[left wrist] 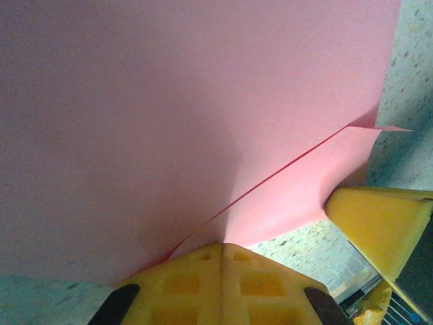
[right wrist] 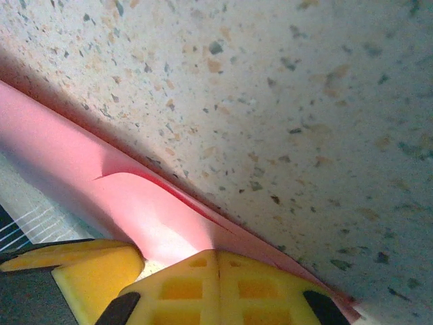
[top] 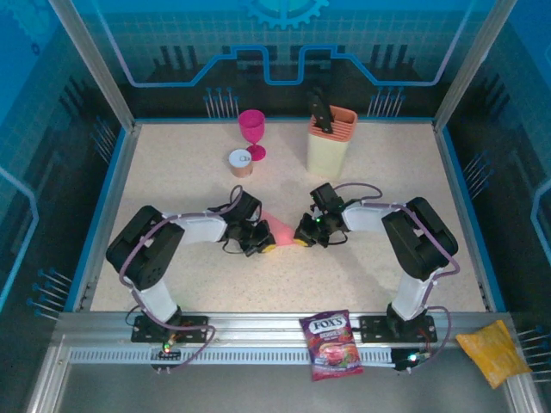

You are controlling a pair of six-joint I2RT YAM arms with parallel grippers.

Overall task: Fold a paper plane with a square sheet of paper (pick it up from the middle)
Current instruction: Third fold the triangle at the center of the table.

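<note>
The square sheet of paper (top: 281,229) is salmon pink and folded, a small wedge between both grippers at the table's middle. My left gripper (top: 267,245) comes in from the left, my right gripper (top: 301,239) from the right, their yellow tips a little apart with paper between. In the left wrist view the sheet of paper (left wrist: 169,101) stands up with a crease running down into my left gripper (left wrist: 222,249), whose jaws are shut on it. In the right wrist view a folded band of the paper (right wrist: 149,210) lies low over the speckled table and runs into my right gripper (right wrist: 218,256), shut on it.
A magenta goblet (top: 252,129) and a small round tub (top: 240,162) stand at the back, a beige holder (top: 331,142) to their right. A purple candy bag (top: 331,344) and a yellow bag (top: 492,351) lie on the near rail. Blue walls ring the table (top: 387,172).
</note>
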